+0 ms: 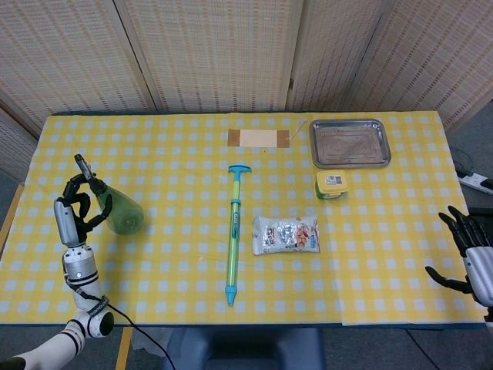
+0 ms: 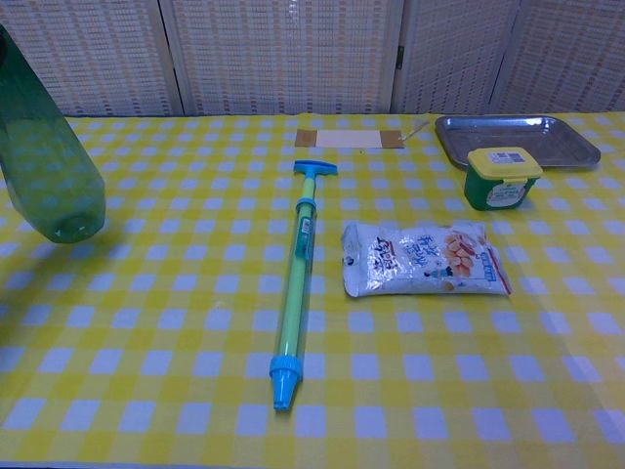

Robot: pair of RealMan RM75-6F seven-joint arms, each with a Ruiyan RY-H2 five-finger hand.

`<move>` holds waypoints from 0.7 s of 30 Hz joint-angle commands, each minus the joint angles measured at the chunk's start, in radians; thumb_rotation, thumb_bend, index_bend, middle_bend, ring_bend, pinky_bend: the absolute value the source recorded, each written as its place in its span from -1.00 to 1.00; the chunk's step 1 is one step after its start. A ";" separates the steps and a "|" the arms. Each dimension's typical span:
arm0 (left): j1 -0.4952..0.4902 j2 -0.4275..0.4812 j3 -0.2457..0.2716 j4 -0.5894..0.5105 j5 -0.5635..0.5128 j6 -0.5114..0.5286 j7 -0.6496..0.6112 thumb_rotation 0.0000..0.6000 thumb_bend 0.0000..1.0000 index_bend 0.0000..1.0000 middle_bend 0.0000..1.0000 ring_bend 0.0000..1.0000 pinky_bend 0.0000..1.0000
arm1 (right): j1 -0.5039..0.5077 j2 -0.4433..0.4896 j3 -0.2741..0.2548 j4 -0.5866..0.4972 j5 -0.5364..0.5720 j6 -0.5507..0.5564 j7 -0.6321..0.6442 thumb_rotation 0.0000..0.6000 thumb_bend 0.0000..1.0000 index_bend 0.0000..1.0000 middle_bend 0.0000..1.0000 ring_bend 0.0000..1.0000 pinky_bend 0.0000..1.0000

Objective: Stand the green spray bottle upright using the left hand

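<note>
The green spray bottle [image 1: 121, 215] is near the table's left edge, gripped around its neck by my left hand [image 1: 78, 208]. In the chest view the green spray bottle [image 2: 47, 166] stands close to upright, slightly tilted, its base just above or at the yellow checked cloth; its top and the left hand are cut off by the frame. My right hand [image 1: 471, 254] hangs open off the table's right edge, holding nothing.
A green and blue pump toy [image 1: 233, 235] lies lengthwise at mid-table beside a snack packet [image 1: 286, 234]. A yellow-lidded green tub [image 1: 331, 184] sits in front of a metal tray [image 1: 350, 142]. A brown tape patch [image 1: 259, 139] lies at the back.
</note>
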 commanded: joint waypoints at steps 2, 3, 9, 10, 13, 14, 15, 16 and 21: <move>-0.005 -0.010 0.013 0.023 -0.002 -0.008 -0.008 1.00 -0.09 -0.23 0.05 1.00 1.00 | -0.003 0.001 -0.001 0.000 -0.003 0.006 0.004 1.00 -0.52 -1.00 -1.00 -0.98 -1.00; -0.007 -0.012 0.016 0.030 -0.003 -0.012 -0.007 1.00 -0.09 -0.23 0.05 1.00 1.00 | -0.003 0.002 -0.001 0.000 -0.004 0.008 0.006 1.00 -0.52 -1.00 -1.00 -0.98 -1.00; -0.009 -0.030 0.038 0.067 -0.003 -0.014 -0.010 1.00 -0.09 -0.23 0.05 1.00 1.00 | -0.008 0.003 -0.004 0.001 -0.014 0.021 0.011 1.00 -0.52 -1.00 -1.00 -0.98 -1.00; -0.009 -0.033 0.041 0.073 -0.002 -0.013 -0.012 1.00 -0.09 -0.23 0.05 1.00 1.00 | -0.008 0.003 -0.004 0.001 -0.014 0.022 0.011 1.00 -0.52 -1.00 -1.00 -0.98 -1.00; -0.009 -0.045 0.052 0.095 0.002 -0.007 -0.019 1.00 -0.09 -0.22 0.05 1.00 1.00 | -0.011 0.003 -0.005 0.002 -0.018 0.028 0.011 1.00 -0.52 -1.00 -1.00 -0.98 -1.00; -0.009 -0.049 0.054 0.101 0.001 -0.006 -0.022 1.00 -0.08 -0.22 0.05 1.00 1.00 | -0.011 0.003 -0.006 0.001 -0.019 0.029 0.011 1.00 -0.52 -1.00 -1.00 -0.98 -1.00; -0.009 -0.053 0.055 0.108 0.000 -0.004 -0.025 1.00 -0.09 -0.21 0.05 1.00 1.00 | -0.011 0.003 -0.006 0.001 -0.020 0.030 0.011 1.00 -0.52 -1.00 -1.00 -0.98 -1.00; -0.009 -0.057 0.056 0.115 -0.001 -0.004 -0.030 1.00 -0.08 -0.21 0.05 1.00 1.00 | -0.012 0.003 -0.006 0.001 -0.020 0.031 0.010 1.00 -0.52 -1.00 -1.00 -0.98 -1.00; -0.008 -0.063 0.064 0.130 -0.003 -0.003 -0.036 1.00 -0.09 -0.20 0.06 1.00 1.00 | -0.014 0.002 -0.008 0.001 -0.026 0.037 0.010 1.00 -0.52 -1.00 -1.00 -0.98 -1.00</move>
